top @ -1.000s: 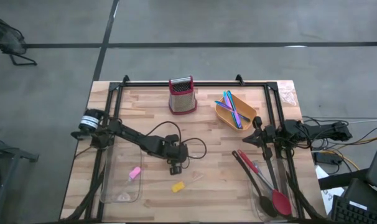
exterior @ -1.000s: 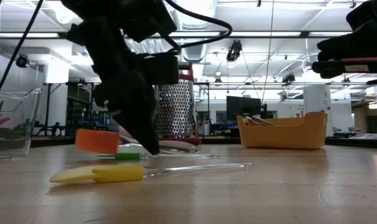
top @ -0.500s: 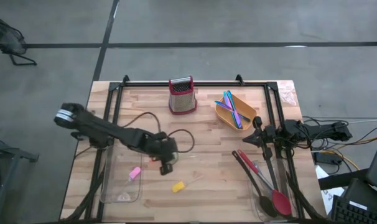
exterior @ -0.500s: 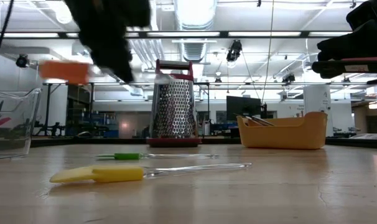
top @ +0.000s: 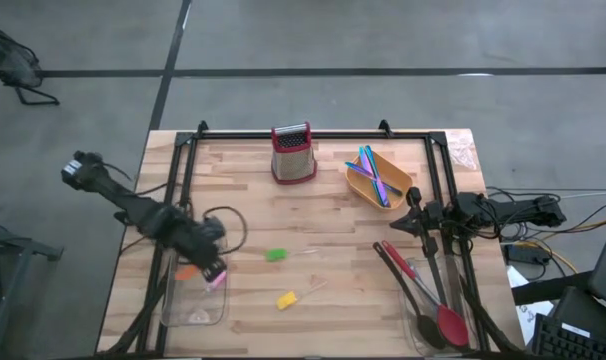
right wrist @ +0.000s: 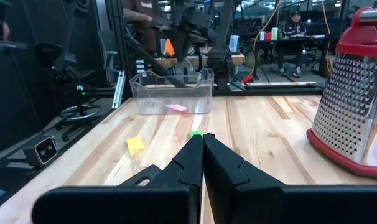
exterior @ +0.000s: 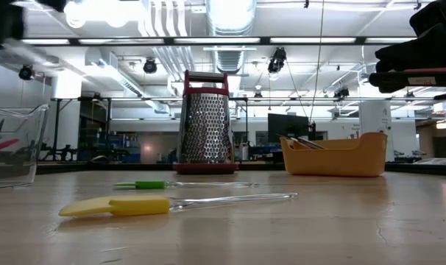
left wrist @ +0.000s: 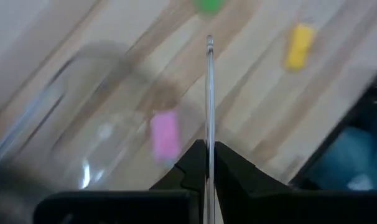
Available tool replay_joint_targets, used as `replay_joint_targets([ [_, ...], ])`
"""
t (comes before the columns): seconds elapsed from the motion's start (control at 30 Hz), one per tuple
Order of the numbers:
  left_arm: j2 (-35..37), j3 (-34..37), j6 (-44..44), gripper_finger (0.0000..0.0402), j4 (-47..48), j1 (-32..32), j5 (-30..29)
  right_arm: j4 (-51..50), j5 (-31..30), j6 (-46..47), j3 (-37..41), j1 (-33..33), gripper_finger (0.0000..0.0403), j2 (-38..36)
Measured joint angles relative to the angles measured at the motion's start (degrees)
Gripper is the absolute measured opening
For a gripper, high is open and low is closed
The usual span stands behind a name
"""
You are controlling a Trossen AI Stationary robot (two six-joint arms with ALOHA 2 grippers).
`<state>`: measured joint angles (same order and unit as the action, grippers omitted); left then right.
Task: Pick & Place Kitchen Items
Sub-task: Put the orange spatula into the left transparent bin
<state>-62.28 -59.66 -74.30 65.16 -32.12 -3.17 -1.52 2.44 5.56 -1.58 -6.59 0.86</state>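
My left gripper (top: 211,266) hangs above the far end of a clear container (top: 193,305) at the table's left, shut on an orange piece (top: 186,271) with a clear handle. A pink piece (left wrist: 165,134) lies in that container. A green piece (top: 275,255) and a yellow piece (top: 286,299) lie flat on the wood mid-table. At the right, my right gripper (top: 413,212) waits shut, pointing level toward the table's left. Black spoons (top: 415,285) and a red-headed spoon (top: 451,322) lie near the right front. Blue, purple and green sticks (top: 375,172) rest in the orange bowl (top: 360,186). My left gripper pinches the orange piece's clear handle (left wrist: 209,124) between its two fingers. The fingers slant steeply down and lie along the handle, whose free end (left wrist: 209,41) sticks out past the fingertips. The piece is lifted clear; its orange head (top: 186,271) shows beside the gripper.
A red box grater (top: 293,152) stands at the far middle. A black frame (top: 313,132) runs along the table's far edge and down both sides. Bare wood lies between the green piece and the right arm.
My left gripper has risen from mid-table and swung toward the table's left edge, rolling as it went, and now hangs over the clear container. The orange piece has gone with it, lifted clear. The green and yellow pieces stay where they lay.
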Motion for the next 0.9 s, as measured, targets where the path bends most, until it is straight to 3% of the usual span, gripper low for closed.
replay_joint_targets([
  [0.17,0.56,0.05,-14.24,0.0026,10.03,-7.49,-1.74,0.0,0.0,0.0,0.0,-0.01,0.0009,0.02],
  [0.27,-0.26,0.76,-19.93,0.0027,11.48,-10.33,-1.76,0.0,0.0,0.0,0.0,-0.02,0.0009,0.0],
  [0.47,-3.0,4.57,-23.23,0.0027,6.07,-11.44,-1.43,0.0,0.0,0.0,0.0,-0.02,0.0009,0.02],
  [0.67,-6.7,7.38,-20.95,0.0028,2.29,-11.46,0.76,0.02,0.0,0.0,0.0,0.0,0.0009,0.02],
  [0.9,-10.02,7.63,-26.2,0.0028,1.86,-11.46,-3.08,0.02,0.0,0.0,0.0,0.0,0.0009,0.02],
])
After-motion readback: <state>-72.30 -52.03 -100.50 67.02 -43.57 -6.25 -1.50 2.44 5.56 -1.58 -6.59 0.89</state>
